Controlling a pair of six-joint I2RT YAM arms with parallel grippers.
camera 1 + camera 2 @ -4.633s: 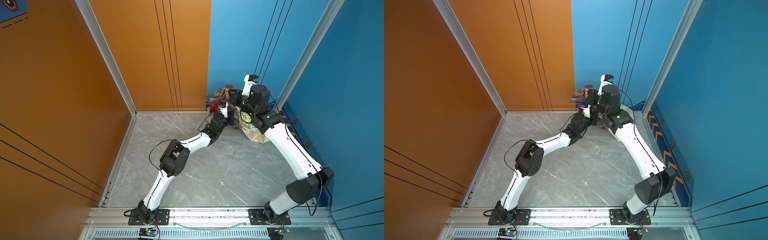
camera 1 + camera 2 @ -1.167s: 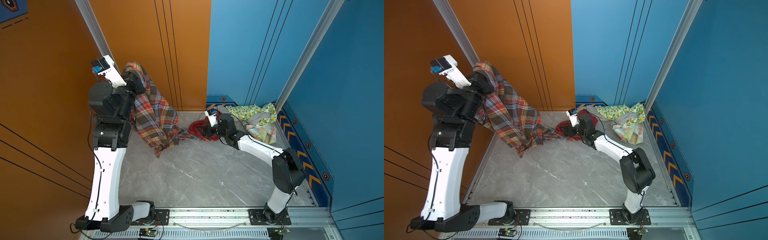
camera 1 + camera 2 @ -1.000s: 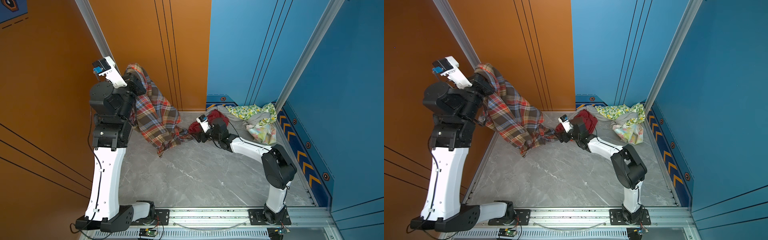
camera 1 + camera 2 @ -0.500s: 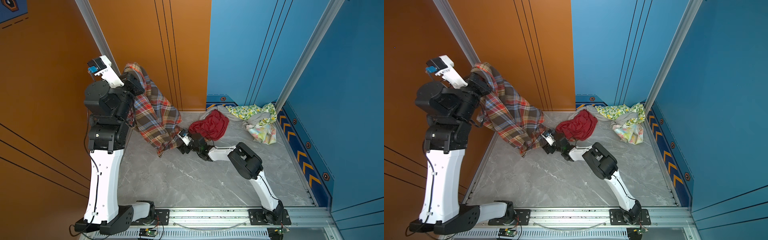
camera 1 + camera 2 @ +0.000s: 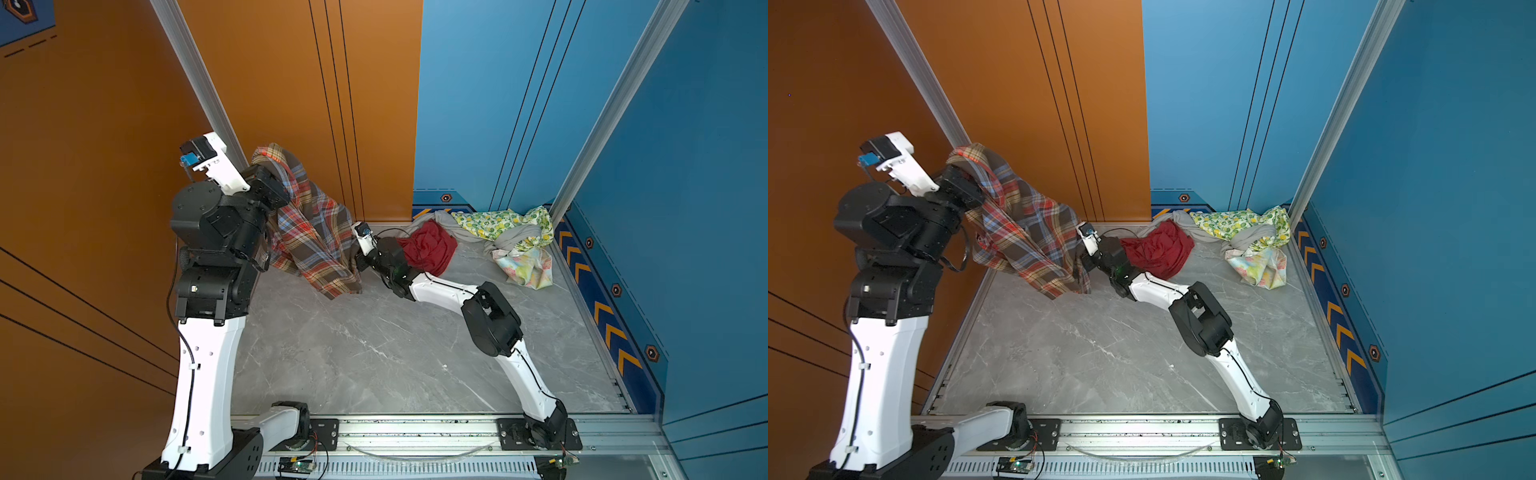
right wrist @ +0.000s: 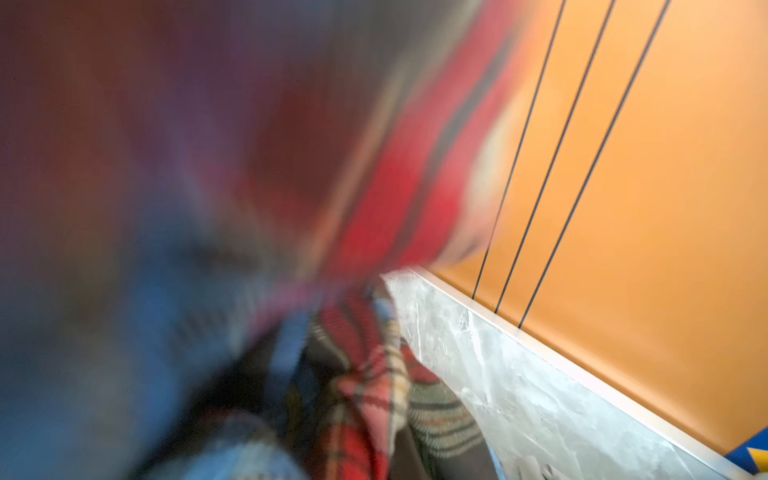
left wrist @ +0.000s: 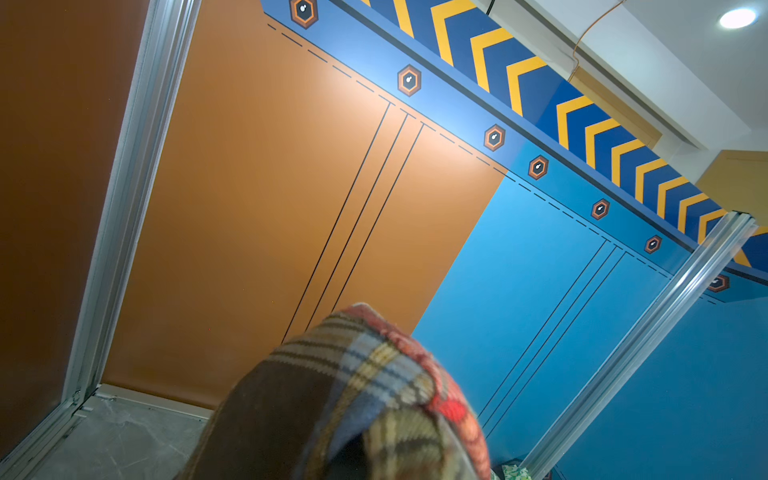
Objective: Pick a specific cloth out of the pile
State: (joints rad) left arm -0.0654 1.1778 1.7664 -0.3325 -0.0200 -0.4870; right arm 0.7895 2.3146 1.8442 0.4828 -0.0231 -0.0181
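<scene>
The left gripper [image 5: 283, 193] is up high beside the orange wall, its fingers clenched on the plaid cloth [image 5: 309, 232], which drapes over them and hangs down toward the tabletop [image 5: 374, 345]. The right gripper [image 5: 360, 261] sits low at the cloth's hanging edge — fingers closed on a fold there. A red cloth [image 5: 430, 249] lies just to the right of it. The pile [image 5: 505, 232] sits in the far right corner — well apart from the plaid.
</scene>
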